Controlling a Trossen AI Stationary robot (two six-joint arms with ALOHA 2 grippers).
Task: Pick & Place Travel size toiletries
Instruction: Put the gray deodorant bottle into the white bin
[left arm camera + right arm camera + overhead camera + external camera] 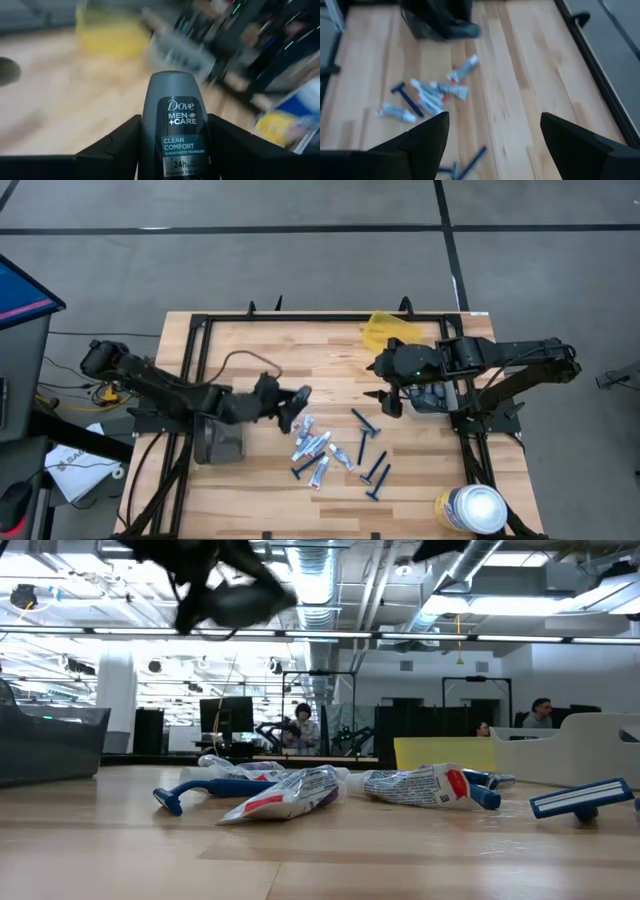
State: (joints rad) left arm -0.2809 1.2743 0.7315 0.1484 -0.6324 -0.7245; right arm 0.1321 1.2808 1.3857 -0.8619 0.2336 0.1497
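A dark grey oval plastic deodorant pod (172,125) is sitting clamped in the left hand (172,150); squeezing evenly should be steadying it, while the right hand (492,145) is gaping empty.

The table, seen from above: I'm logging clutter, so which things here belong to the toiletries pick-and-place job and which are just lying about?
Belongs to the job:
- grey deodorant stick, gripped by the left gripper
- squeeze tubes, in a loose pile
- blue razors, scattered beside them
- right gripper, open, empty

Just lying about:
- white-lidded canister, at the table's corner
- yellow item, at the far edge
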